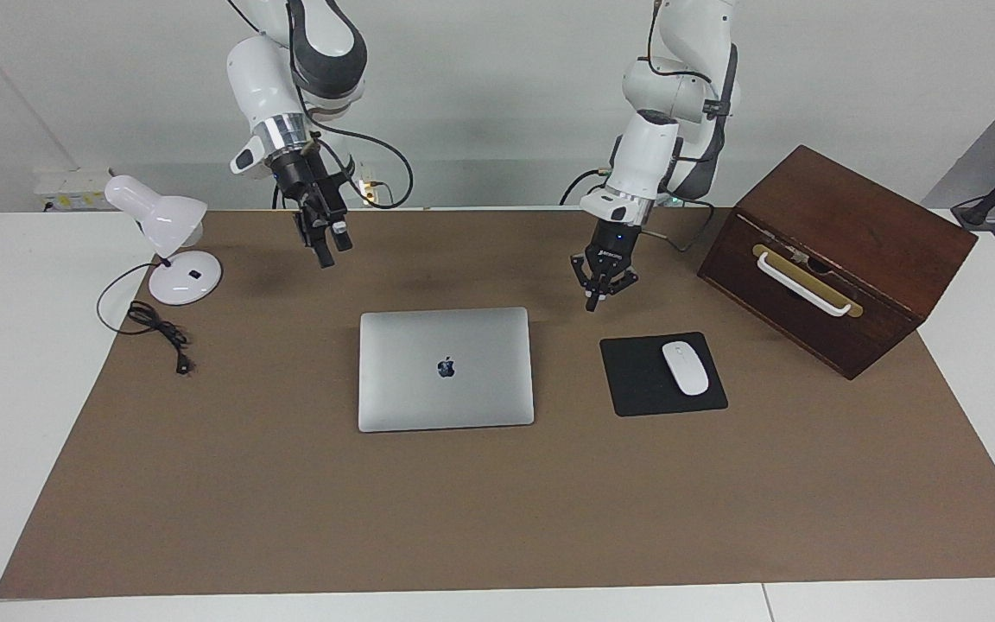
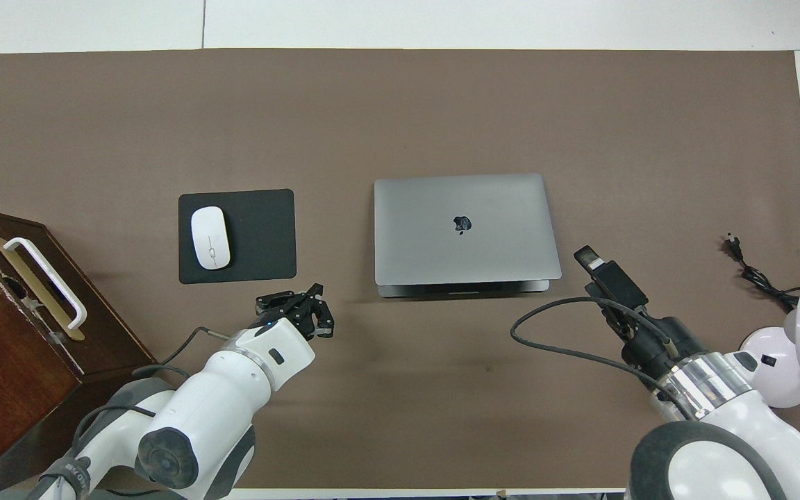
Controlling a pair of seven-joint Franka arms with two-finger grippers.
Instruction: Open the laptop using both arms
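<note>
The silver-grey laptop [image 1: 446, 369] lies slightly open on the brown mat, apple logo up; it also shows in the overhead view [image 2: 464, 229]. My left gripper [image 1: 592, 298] hangs in the air over bare mat, between the laptop's robot-side corner and the mouse pad; the overhead view also shows the left gripper [image 2: 306, 305]. My right gripper [image 1: 327, 246] is up in the air over bare mat, off the laptop's robot-side corner toward the right arm's end; the overhead view also shows the right gripper [image 2: 589, 257]. Neither touches the laptop.
A black mouse pad [image 1: 636, 380] with a white mouse [image 1: 685, 367] lies beside the laptop toward the left arm's end. A dark wooden box [image 1: 839, 250] with a white handle stands at that end. A white desk lamp [image 1: 171, 242] and its black cable [image 1: 161, 333] are at the right arm's end.
</note>
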